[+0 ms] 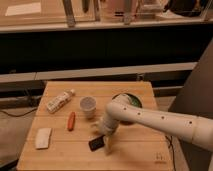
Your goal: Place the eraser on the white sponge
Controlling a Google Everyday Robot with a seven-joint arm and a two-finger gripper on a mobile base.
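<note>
Two things matter on this table (135, 150): the eraser (96, 144), a small black block near the front edge at about 6 o'clock, and the white sponge (43, 138), lying flat at about 8 o'clock, well apart from it. The tool (106, 139), on the end of the white arm (160, 120), hangs at the eraser's 3 o'clock side, touching it or just short. It is open wide, not gripping.

My worry is a glancing contact that skids the block off the front edge instead of catching it. The clear cup (88, 105) sits close behind the wrist at 12 o'clock, and a swing could tip it. The orange stick (71, 120) lies near the path to the sponge.

Underfoot, so to speak, is pale slatted wood. Behind it run grey rails against a dark wall.
</note>
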